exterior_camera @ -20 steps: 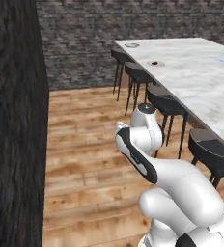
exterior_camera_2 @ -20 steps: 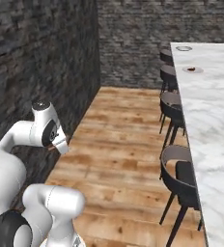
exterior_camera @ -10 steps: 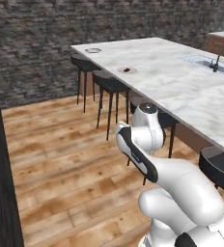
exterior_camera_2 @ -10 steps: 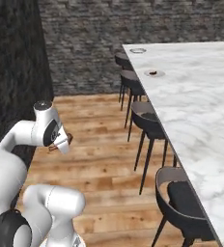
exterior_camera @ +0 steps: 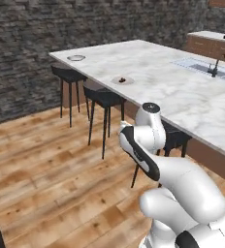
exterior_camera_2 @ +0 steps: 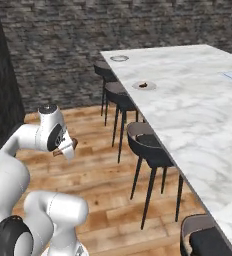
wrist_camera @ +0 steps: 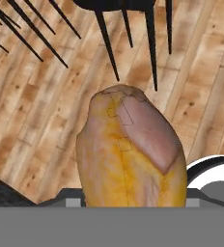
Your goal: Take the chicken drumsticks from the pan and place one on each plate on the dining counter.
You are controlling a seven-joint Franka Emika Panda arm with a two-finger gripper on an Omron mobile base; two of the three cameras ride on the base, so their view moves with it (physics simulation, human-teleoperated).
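The fingers (exterior_camera_2: 72,146) are clamped on one chicken drumstick (wrist_camera: 131,157). In the hand view it stands up large and golden between them, with a pinker patch on its upper right side, above the wooden floor (wrist_camera: 32,111). In the right base view the drumstick is a small brown piece sticking out at the end of the white arm (exterior_camera_2: 35,137), held in the air over the floor and well apart from the tabletop (exterior_camera_2: 188,105).

The tabletop is a large island with a white, grey-veined marble top. Two plates lie on it near its long edge on the stool side. The nearer plate (exterior_camera_2: 144,86) has one dark brown drumstick (exterior_camera_2: 144,84) lying on it. The farther plate (exterior_camera_2: 119,58), close to the far corner, is bare. In the left base view the same two plates show: the nearer plate with its drumstick, and the farther one toward the far end of the top.

That makes two drumsticks counted: one in the fingers, one on the nearer plate.

In the right base view four dark stools (exterior_camera_2: 148,145) stand in a row along the island's edge, the nearest cut off at the bottom of the picture. A sink with a dark tap (exterior_camera: 214,68) is set into the marble on the far side. A dark stone wall (exterior_camera_2: 63,45) closes the room behind.
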